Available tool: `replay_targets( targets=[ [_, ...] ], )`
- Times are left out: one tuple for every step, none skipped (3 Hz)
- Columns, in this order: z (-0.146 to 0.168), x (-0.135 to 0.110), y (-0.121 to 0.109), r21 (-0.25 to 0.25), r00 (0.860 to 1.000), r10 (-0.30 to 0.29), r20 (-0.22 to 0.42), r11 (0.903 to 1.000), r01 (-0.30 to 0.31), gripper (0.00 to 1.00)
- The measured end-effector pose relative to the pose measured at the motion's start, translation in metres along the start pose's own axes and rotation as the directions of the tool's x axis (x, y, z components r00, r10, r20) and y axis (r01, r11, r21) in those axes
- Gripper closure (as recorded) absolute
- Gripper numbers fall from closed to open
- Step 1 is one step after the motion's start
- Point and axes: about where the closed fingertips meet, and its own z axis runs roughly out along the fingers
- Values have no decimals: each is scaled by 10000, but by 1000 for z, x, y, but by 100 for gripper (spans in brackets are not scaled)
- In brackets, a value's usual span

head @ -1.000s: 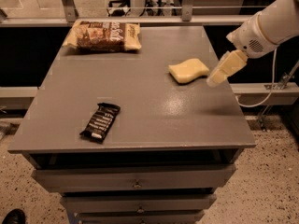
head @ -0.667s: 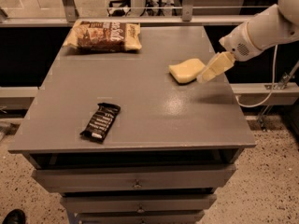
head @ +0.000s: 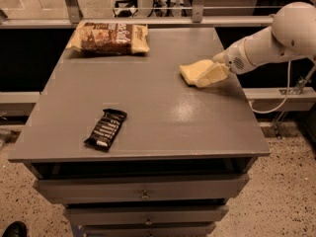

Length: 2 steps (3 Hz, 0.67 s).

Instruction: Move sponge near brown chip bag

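Observation:
The pale yellow sponge [head: 193,71] lies on the right side of the grey table top [head: 148,107], toward the back. My gripper [head: 213,75] comes in from the right on a white arm [head: 269,41] and sits low against the sponge's right side, covering part of it. The brown chip bag [head: 109,37] lies flat at the table's back left corner, far from the sponge.
A small black snack bar wrapper [head: 106,128] lies front left on the table. Drawers [head: 143,194] sit below the front edge. A metal rail and glass panel [head: 148,14] run behind the table. A cable [head: 284,100] hangs off to the right.
My gripper has moved left from beside the sponge to right against its right side. The sponge, chip bag and snack bar have not moved.

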Motion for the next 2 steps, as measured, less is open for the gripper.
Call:
replay_targets(
  targets=[
    [5, 1, -4, -4, 9996, 219, 157, 9998, -219, 49],
    [0, -16, -3, -43, 9983, 127, 577, 9999, -125, 72]
  ],
)
